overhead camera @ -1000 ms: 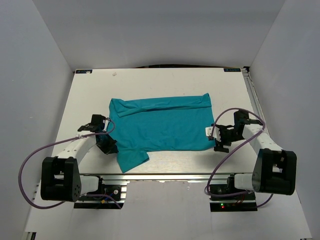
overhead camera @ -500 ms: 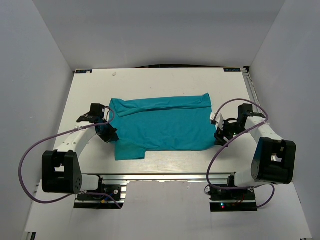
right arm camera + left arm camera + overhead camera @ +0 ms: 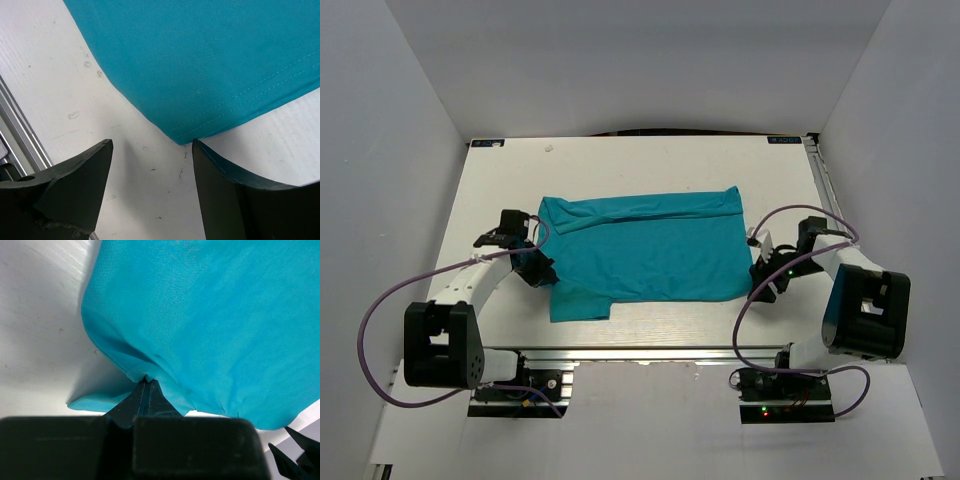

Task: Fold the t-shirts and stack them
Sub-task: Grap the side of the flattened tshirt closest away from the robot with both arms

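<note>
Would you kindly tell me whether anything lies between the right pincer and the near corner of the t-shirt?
Nothing visible does. The right pincer stands open over the bare table, and the hemmed corner of the t-shirt lies just at its fingertips, with only white tabletop in between.

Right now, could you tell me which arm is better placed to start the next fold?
Left, probably: the left tool is shut on the t-shirt at its left edge, while the right tool is open beside a corner.

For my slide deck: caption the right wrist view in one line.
Open right gripper facing the stitched corner of the teal t-shirt, which lies on the white table.
</note>
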{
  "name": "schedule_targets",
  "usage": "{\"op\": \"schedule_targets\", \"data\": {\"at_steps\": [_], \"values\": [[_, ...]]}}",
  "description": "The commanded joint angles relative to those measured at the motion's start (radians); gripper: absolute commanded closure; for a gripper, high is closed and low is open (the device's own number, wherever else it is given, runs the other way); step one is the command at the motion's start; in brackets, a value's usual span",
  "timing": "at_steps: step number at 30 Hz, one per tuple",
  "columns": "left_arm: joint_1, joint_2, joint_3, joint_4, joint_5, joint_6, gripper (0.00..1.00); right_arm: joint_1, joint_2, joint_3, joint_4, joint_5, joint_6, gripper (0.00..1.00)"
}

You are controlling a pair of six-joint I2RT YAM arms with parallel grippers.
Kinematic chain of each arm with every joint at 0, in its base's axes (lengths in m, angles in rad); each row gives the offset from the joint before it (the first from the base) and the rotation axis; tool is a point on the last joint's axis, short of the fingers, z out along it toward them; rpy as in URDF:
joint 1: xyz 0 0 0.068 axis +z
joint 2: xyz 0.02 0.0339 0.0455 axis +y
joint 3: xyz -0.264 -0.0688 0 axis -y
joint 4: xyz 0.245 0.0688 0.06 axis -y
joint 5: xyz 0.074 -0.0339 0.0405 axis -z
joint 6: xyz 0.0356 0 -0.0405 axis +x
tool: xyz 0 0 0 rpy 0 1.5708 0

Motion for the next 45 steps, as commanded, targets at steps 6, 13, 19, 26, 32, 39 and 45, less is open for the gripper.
{"op": "schedule_targets", "data": {"at_steps": [6,13,19,26,32,39,45], "values": [[0.004,-0.043,-0.024,0.023,0.032,-0.012,1.0,-0.007,0.08,-0.002,0.083,-0.019,0.045,0.28],[0.007,-0.058,-0.044,0.025,0.04,-0.02,1.0,-0.005,0.096,0.017,0.096,0.016,0.065,0.31],[0.013,-0.075,-0.047,0.019,0.038,-0.023,1.0,-0.093,-0.001,0.014,0.025,0.027,0.019,0.31],[0.013,-0.075,-0.054,0.019,0.048,-0.018,1.0,-0.091,0.016,-0.02,0.06,0.01,0.075,0.31],[0.013,-0.066,-0.056,0.025,0.06,-0.015,1.0,-0.05,0.085,-0.014,0.071,0.022,0.084,0.31],[0.013,-0.084,-0.068,0.026,0.061,-0.021,1.0,-0.01,0.133,-0.006,0.042,0.016,0.056,0.33],[0.013,-0.092,-0.08,0.028,0.066,-0.032,1.0,0.022,0.123,0.02,-0.025,-0.033,-0.013,0.36]]}}
